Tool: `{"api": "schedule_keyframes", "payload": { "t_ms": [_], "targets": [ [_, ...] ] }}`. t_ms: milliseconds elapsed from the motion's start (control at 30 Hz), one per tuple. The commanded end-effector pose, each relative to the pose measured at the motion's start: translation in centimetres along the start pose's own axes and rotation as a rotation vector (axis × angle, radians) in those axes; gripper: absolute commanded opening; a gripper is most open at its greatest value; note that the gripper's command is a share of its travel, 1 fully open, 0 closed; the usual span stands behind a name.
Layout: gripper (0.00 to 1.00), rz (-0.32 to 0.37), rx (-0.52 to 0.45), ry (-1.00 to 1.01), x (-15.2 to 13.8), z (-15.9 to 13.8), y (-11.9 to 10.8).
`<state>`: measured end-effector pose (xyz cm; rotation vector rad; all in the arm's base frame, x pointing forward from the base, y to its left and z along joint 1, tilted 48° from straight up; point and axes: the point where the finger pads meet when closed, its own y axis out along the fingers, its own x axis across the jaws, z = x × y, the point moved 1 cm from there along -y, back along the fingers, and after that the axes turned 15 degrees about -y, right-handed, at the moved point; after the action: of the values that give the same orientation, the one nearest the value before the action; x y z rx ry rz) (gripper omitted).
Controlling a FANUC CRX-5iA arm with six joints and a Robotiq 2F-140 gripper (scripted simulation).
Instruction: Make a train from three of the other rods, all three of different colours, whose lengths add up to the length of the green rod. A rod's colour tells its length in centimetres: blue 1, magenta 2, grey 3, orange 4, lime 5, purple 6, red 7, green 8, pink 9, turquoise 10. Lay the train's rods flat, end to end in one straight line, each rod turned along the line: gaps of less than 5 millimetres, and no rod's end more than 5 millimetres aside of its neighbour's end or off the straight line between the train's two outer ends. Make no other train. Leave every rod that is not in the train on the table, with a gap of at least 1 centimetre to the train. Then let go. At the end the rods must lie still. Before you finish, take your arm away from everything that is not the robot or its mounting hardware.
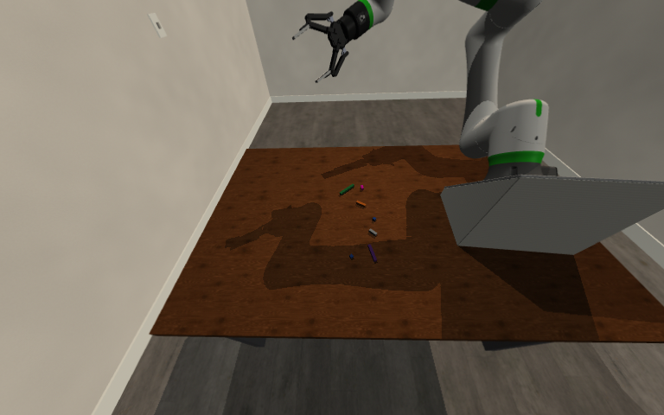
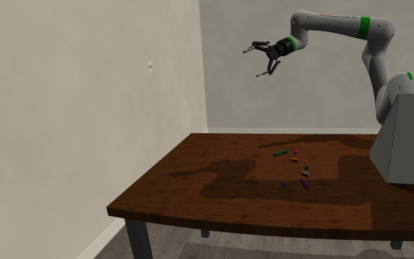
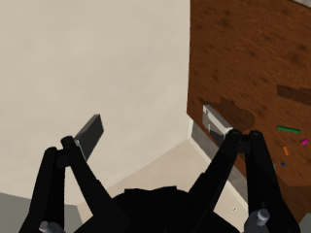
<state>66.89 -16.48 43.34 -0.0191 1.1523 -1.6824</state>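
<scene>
The green rod [image 1: 346, 189] lies on the brown table, also in the exterior view [image 2: 281, 152] and the wrist view [image 3: 288, 130]. A magenta rod [image 1: 361, 187] stands just right of it. An orange rod [image 1: 360, 202], a blue rod [image 1: 373, 219], a grey rod [image 1: 373, 232], a purple rod [image 1: 372, 252] and a second blue rod [image 1: 351, 256] lie scattered nearer the camera, all apart. My gripper [image 1: 306, 57] is wide open and empty, high in the air above the table, pointing sideways toward the left wall; it also shows in the exterior view [image 2: 250, 62].
The robot's grey pedestal [image 1: 548, 213] stands on the table's right side. The beige wall [image 2: 91, 107] runs close along the table's left edge. In the wrist view the table edge and floor lie beyond my fingers.
</scene>
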Motion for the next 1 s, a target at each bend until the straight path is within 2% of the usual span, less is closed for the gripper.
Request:
{"api": "schedule_keyframes", "payload": {
  "t_ms": [0,233,300,333,433,800,867,900,967],
  "targets": [
    [1.0,-0.041,-0.104,-0.114,-0.2,-4.1,1.2],
    [1.0,-0.102,-0.281,-0.32,0.0,-11.2,2.1],
    [1.0,-0.102,-0.281,-0.32,0.0,-11.2,2.1],
    [1.0,-0.122,-0.353,-0.405,0.2,-13.9,2.2],
    [1.0,-0.139,-0.416,-0.478,0.4,-16.1,2.0],
    [1.0,-0.194,-0.704,-0.804,2.0,-25.0,-0.2],
    [1.0,-0.194,-0.704,-0.804,2.0,-25.0,-0.2],
    [1.0,-0.204,-0.781,-0.887,2.5,-26.9,-1.2],
    [1.0,-0.208,-0.812,-0.92,2.8,-27.6,-1.6]
  ]
}}
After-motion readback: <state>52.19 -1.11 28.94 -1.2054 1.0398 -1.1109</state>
